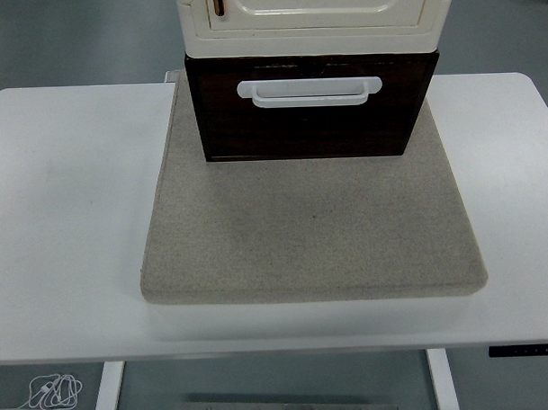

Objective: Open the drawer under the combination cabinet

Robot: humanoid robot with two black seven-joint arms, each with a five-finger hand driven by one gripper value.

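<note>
Looking down over the white table [67, 221], I saw neither of my hands in the picture, so I could not tell whether their fingers were spread, curled or holding anything; a beige mat [311, 231] lay across the middle of the table, its front edge near the table's near edge; at the mat's far end stood the combination cabinet [312, 19], cream-coloured, its upper part cut off by the top of the picture; under the cream part sat the dark brown drawer [307, 123], its front facing me, resting on the mat; a white handle [308, 91] ran across the upper part of the drawer's front; below the table's left corner, white cables [51, 391] lay on the floor.
</note>
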